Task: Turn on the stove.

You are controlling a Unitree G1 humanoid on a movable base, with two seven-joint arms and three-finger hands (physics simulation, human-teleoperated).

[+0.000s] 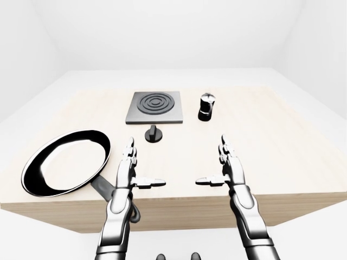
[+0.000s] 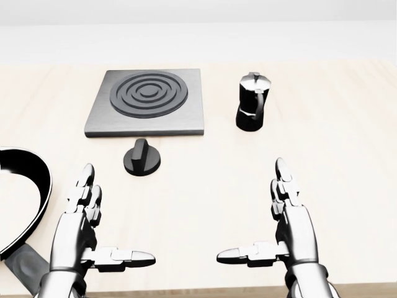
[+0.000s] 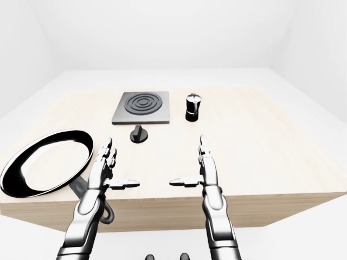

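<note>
The stove is a grey square plate (image 2: 146,102) with black concentric rings, lying on the wooden table (image 2: 347,155) at the upper left of the head view. Its black round knob (image 2: 142,160) stands just below the plate, its ridge upright. My left hand (image 2: 115,217) is open, fingers straight and thumb pointing right, below and left of the knob and apart from it. My right hand (image 2: 251,211) is open too, mirrored, thumb pointing left, at the lower right. Both hands are empty.
A black moka pot (image 2: 251,102) stands right of the stove plate. A black frying pan (image 1: 65,162) with a pale inside lies at the table's left, its handle running under my left forearm. White walls surround the table.
</note>
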